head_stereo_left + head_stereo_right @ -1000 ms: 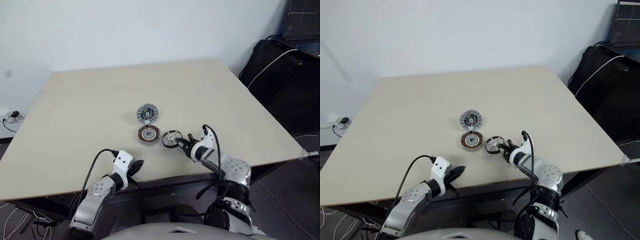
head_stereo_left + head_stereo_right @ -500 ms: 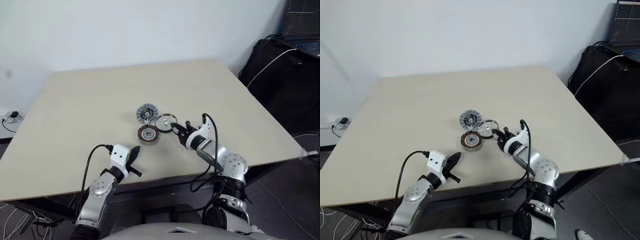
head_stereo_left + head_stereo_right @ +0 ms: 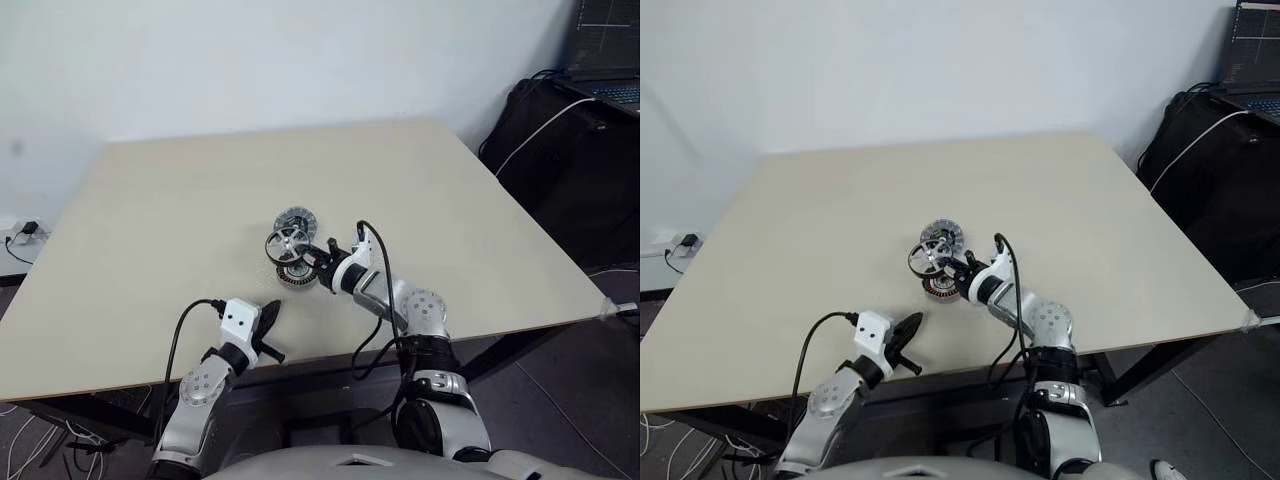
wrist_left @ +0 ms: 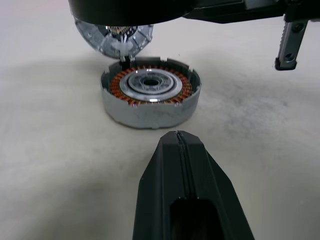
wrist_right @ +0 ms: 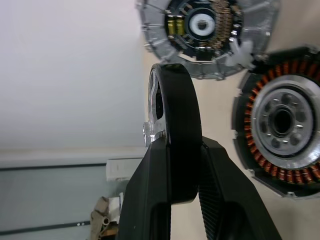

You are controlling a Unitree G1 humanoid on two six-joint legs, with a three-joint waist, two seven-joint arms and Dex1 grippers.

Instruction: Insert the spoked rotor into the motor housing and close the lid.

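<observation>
- Above the motor housing (image 3: pixel 296 273), the right gripper (image 3: pixel 312 256) pinched the spoked rotor (image 3: pixel 285 243) edge-on by its rim; lowered tilted, it could jam on the windings.
- Just beyond lay the lid (image 3: pixel 297 218), liable to be knocked.
- Near the table (image 3: pixel 180 200) edge, the left gripper (image 3: pixel 267 314) was shut, empty.

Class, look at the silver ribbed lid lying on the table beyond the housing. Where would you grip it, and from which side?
Grip the lid across its thin outer rim, coming down from above. It lies flat, ribbed face up, so only the edge offers opposing surfaces. Come from its far side: the motor housing sits close on the near side.
</observation>
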